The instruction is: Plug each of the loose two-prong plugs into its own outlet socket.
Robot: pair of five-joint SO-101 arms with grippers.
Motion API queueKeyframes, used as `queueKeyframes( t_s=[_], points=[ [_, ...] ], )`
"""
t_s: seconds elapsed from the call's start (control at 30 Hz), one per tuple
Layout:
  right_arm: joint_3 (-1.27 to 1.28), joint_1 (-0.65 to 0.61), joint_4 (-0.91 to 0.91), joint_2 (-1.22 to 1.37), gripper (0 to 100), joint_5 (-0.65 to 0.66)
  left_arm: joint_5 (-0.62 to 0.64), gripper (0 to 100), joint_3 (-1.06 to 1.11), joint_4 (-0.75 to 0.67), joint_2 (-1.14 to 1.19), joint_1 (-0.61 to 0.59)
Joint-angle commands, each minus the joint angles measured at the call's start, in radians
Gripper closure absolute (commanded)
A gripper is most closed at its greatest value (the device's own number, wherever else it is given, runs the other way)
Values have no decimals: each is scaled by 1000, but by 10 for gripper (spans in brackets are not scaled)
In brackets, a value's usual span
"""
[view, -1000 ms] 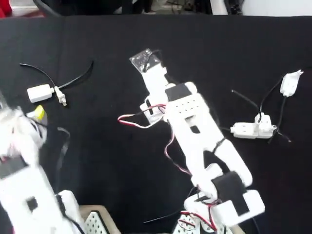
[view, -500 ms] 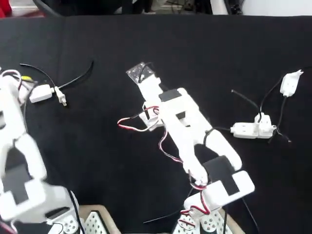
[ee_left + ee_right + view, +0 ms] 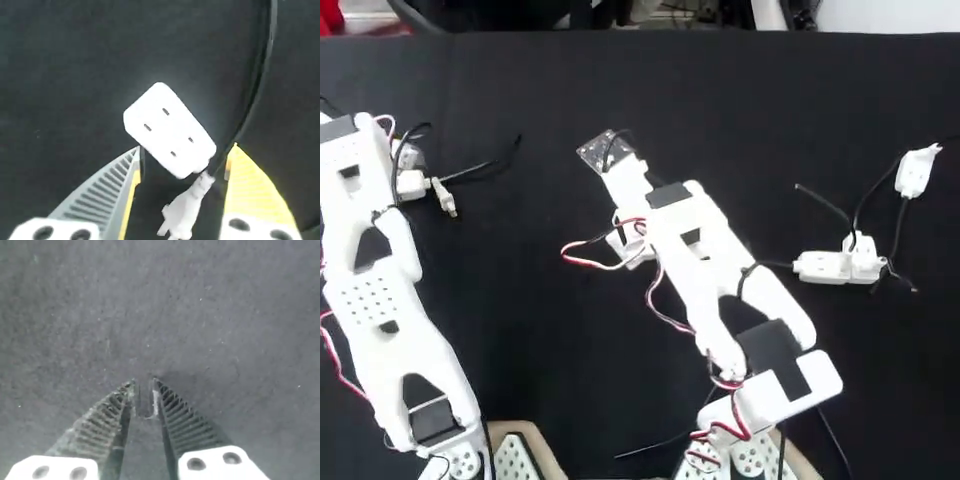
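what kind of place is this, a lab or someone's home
Probably a robotics lab or workshop bench: a white left arm and right arm work over a black-covered table, with an outlet block and a loose plug laid out.

The table (image 3: 770, 100) is black all over, dark clutter (image 3: 520, 12) past its far edge, bit of white wall (image 3: 890, 12) off in one corner.

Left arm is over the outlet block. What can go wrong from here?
1. The open left pincer brackets the outlet block and the loose plug, with the black cable close by one finger. Closing here may grab the block or cable, not the plug.
2. Nothing pins the block to the cloth, so it will likely slide when the plug is pushed. The right pincer hangs over bare cloth mid-table, too far to brace it.
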Motion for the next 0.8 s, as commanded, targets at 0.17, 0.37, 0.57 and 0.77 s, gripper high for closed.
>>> queueKeyframes(
  t_s=[0.17,0.37,0.57,0.77],
  points=[
    [-1,-18,-14,-7,947,6,40,727,-426,170,210,-19],
    [-1,-18,-14,-7,947,6,-86,733,-579,292,321,-30],
    [1,-18,-14,-7,947,6,-186,804,-633,358,382,-28],
    [1,-18,-14,-7,947,6,-282,901,-633,394,379,-21]
  ],
)
